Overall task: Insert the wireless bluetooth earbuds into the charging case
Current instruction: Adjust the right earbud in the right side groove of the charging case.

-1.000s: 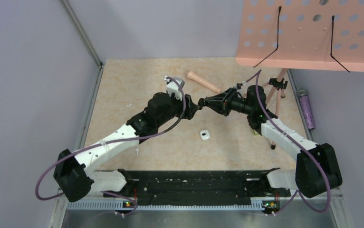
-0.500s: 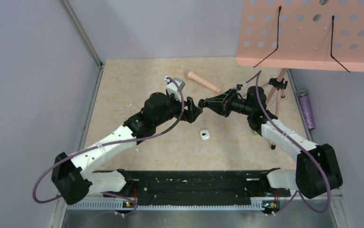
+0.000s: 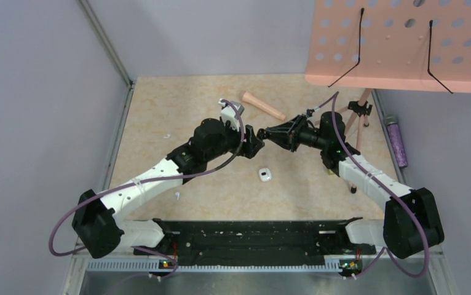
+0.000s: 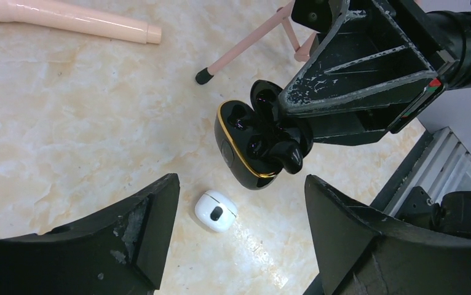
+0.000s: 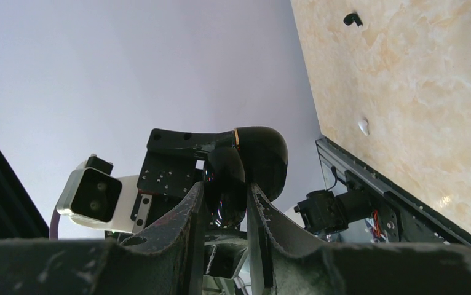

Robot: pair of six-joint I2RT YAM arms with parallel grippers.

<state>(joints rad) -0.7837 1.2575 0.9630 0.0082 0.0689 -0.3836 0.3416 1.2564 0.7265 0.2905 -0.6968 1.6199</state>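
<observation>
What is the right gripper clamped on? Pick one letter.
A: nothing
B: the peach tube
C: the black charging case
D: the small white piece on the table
C: in its own wrist view the right gripper has its two fingers pinched on the glossy black charging case.

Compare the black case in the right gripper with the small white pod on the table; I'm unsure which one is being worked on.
The black case is held off the table by the shut right gripper; the white pod lies free on the table. The case is open, glossy and gold-rimmed; the pod looks closed, plain white with one dark oval. Both are small and rounded.
</observation>
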